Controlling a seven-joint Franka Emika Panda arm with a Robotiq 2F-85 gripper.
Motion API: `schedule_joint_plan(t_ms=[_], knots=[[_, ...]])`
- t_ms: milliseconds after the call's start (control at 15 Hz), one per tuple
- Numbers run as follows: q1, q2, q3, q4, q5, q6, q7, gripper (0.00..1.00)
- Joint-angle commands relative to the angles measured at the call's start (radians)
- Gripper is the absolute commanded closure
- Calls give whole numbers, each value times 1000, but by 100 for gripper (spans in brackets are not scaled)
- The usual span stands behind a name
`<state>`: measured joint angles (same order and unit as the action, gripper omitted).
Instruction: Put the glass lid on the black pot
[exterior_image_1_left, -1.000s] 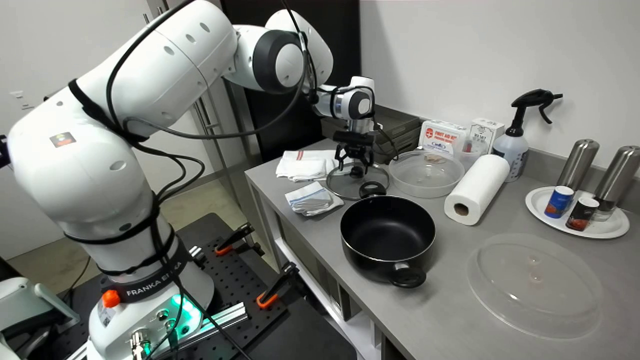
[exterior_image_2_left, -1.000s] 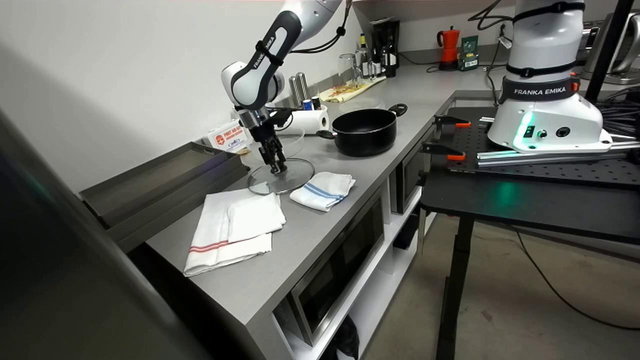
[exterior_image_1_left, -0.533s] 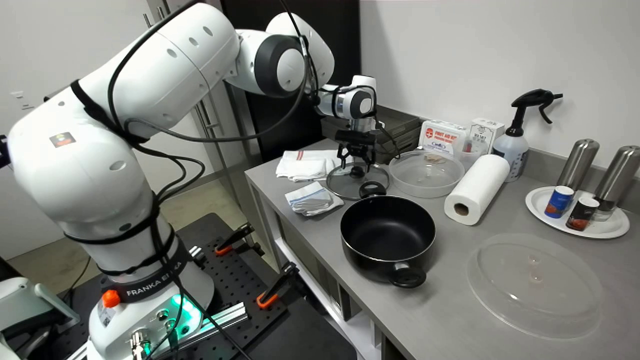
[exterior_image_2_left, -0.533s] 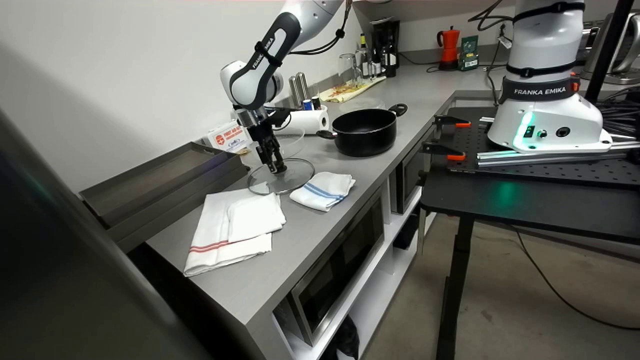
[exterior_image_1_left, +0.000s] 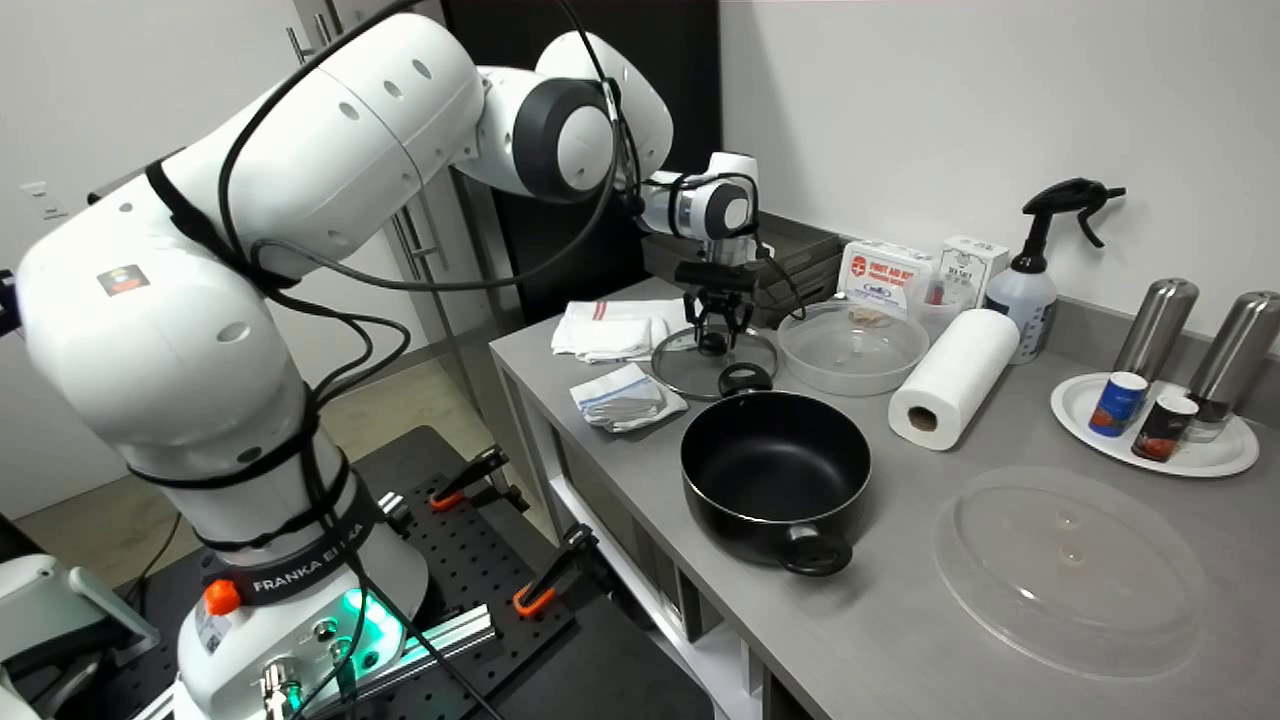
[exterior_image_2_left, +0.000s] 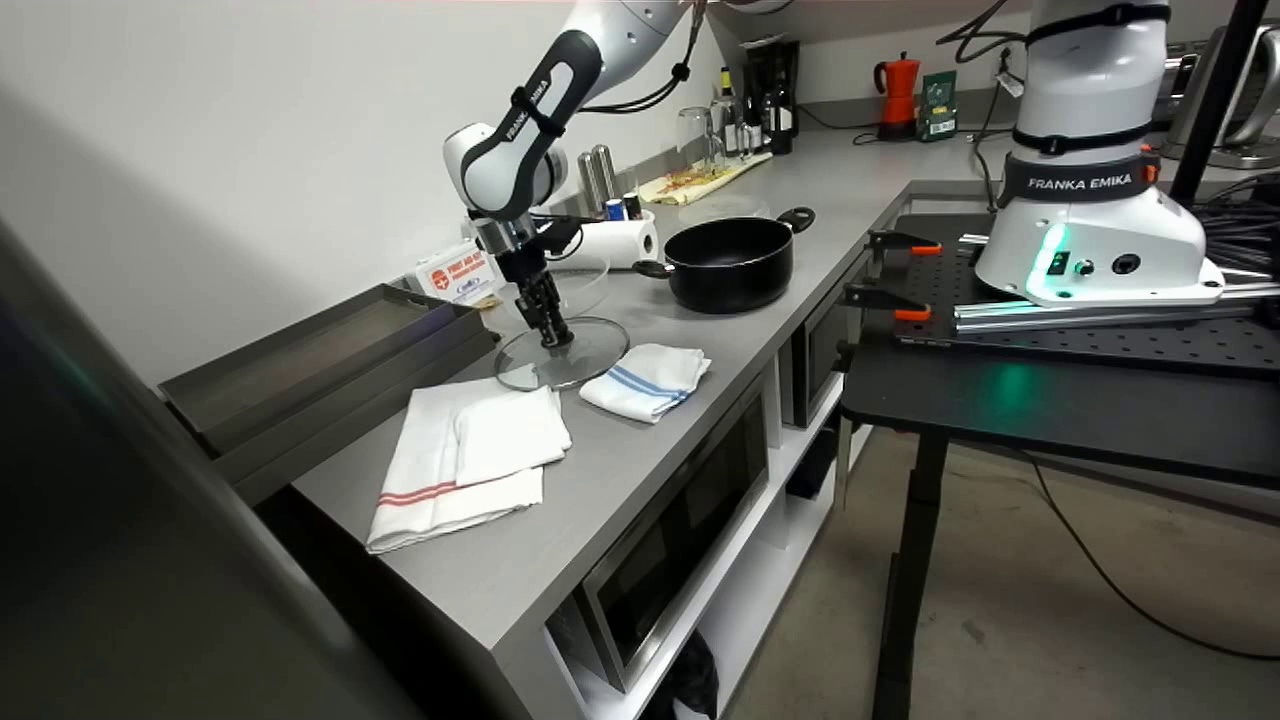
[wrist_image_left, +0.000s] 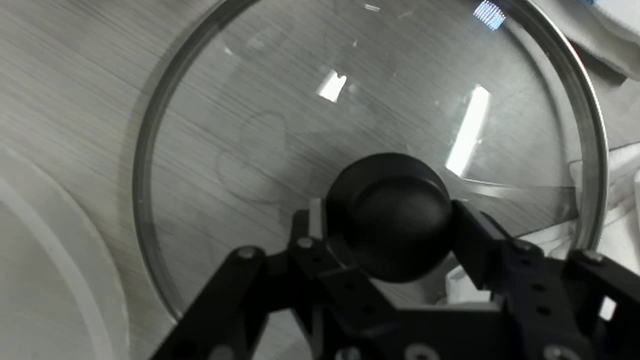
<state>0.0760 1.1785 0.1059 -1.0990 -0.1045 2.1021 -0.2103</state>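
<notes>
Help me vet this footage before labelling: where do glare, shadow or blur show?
Wrist view: white glare on the lid; the gripper looks soft, focus or motion unclear. In an exterior view: faint shadow beside the pot; in an exterior view: green glow on the black table, and a dark, soft-looking shape along the left edge.

Glossy glass lid (wrist_image_left: 370, 130), shiny metal rim (wrist_image_left: 144, 190); matt cloth towel (exterior_image_2_left: 425, 455) near the desk corner (exterior_image_2_left: 490, 590); smooth pot (exterior_image_1_left: 775, 455), perhaps coated metal.

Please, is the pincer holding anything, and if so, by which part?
The glass lid, by its black knob: the pincer grips it from both sides.
</notes>
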Motion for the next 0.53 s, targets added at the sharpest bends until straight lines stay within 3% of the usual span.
schedule_joint_plan(t_ms=[0, 200, 467], knots=[[-4, 24, 4, 46, 22, -1, -23, 68], [-1, 15, 5, 39, 20, 3, -25, 74], [12, -33, 1, -12, 7, 11, -21, 74]])
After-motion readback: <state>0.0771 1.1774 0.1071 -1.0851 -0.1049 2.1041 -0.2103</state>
